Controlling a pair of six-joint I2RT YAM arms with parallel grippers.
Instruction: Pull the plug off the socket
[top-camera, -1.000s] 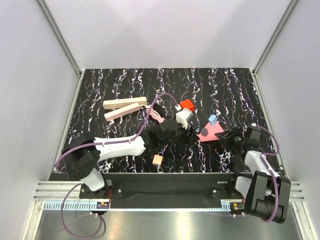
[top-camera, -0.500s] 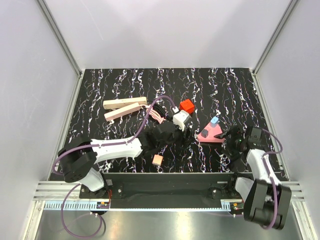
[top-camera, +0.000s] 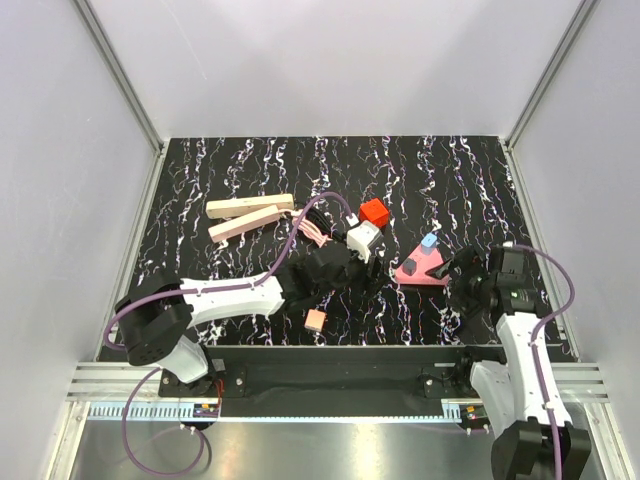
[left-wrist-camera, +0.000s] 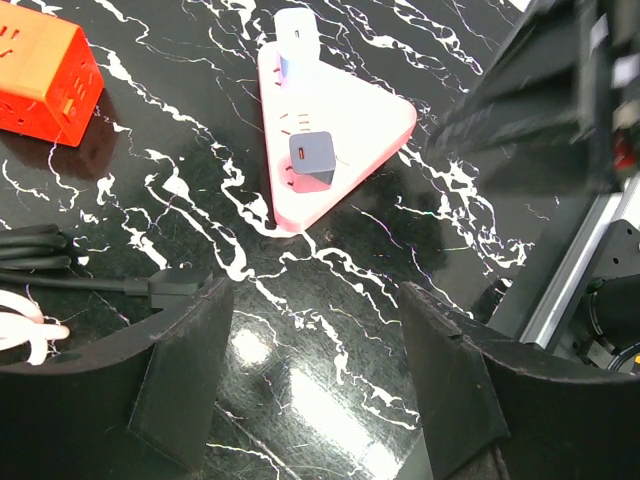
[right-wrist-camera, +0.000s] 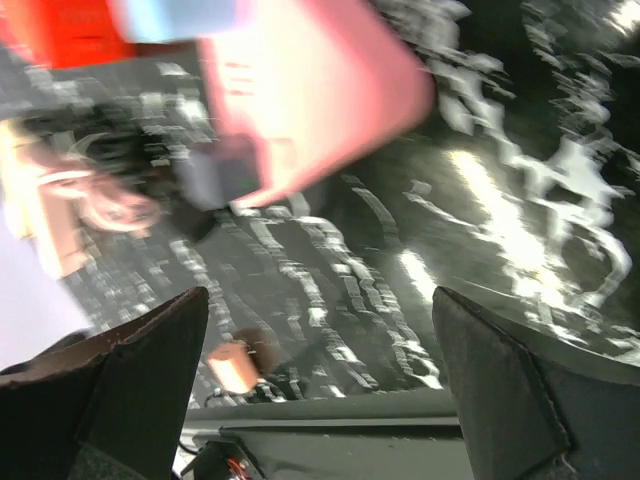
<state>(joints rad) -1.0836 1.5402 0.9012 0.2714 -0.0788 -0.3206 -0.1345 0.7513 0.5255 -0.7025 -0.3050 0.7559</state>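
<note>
Near right: right gripper (right-wrist-camera: 315, 375), spread wide, holding nothing. Centre: left gripper (left-wrist-camera: 315, 375), well open, empty, facing pink triangular socket (top-camera: 428, 268) just to its right. Beyond: red cube (top-camera: 374, 211). Far left of desk (top-camera: 450, 170): long cream bar lying flat beside a second bar (top-camera: 250, 205), well apart from both grippers.

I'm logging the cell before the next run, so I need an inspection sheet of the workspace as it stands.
Surface: black marbled table, glossy.
Job's things: pink triangular socket block carrying a grey plug and a blue plug.
Clutter: two cream bars side by side at far left; red cube; small peach cube.
Grippers: left gripper open, empty; right gripper open, empty.
Cables: pink coil beside the cream bars; purple cables on both arms.
Surroundings: white walls, aluminium frame.
</note>
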